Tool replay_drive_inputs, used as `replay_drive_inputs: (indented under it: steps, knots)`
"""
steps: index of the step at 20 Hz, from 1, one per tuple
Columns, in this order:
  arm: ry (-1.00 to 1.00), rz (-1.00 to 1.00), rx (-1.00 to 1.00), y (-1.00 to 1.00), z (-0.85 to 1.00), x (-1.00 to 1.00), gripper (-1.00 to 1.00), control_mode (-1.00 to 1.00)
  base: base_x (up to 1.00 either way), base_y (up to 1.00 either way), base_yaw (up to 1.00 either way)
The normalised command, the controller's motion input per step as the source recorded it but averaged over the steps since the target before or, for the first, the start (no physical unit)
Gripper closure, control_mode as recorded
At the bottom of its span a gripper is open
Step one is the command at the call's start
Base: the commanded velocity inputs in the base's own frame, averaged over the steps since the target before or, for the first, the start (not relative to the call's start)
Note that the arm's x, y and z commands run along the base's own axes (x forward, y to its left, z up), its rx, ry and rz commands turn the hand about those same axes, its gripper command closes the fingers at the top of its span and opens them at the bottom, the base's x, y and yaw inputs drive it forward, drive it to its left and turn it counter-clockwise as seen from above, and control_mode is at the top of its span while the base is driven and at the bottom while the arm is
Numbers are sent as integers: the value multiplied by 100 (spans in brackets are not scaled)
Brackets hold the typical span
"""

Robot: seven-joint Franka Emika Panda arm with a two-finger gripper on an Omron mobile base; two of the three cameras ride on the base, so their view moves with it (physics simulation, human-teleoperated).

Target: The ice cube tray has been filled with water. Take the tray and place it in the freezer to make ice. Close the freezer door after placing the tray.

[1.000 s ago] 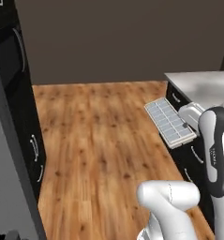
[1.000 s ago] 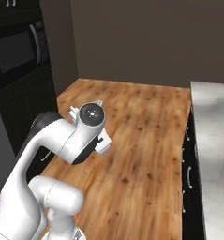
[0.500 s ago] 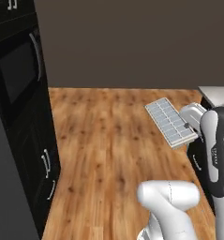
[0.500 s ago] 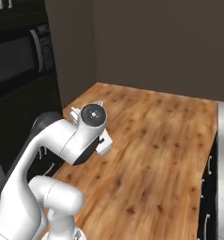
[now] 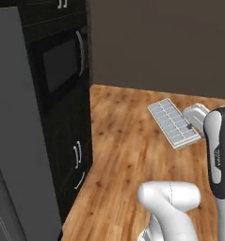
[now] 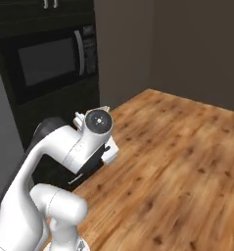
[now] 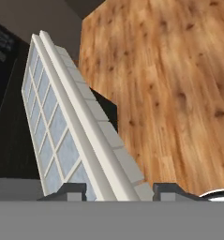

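Ice cube tray (image 5: pixel 173 123) aloft over wood floor (image 5: pixel 128 155), right of black oven cabinet (image 5: pixel 62 94). Gripper (image 7: pixel 115 190) pinching tray's long side, fingers either side. Stiff, light, water-filled: likely spills if tilted; side grip levers.

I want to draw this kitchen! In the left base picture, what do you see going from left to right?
Grey fridge door → black oven cabinet → wood floor → ice cube tray → gripper holding the tray's long side.
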Motion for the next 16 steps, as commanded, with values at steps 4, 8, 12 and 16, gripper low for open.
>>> replay_drive_inputs:
  steps: [4,8,12,16]
  knots:
    - [0,0,0,0,0,0,100,100,-36,35,62]
    - [0,0,0,0,0,0,100,100,-32,36,62]
    - [0,0,0,0,0,0,100,100,-25,31,59]
    - [0,0,0,0,0,0,100,100,-2,36,54]
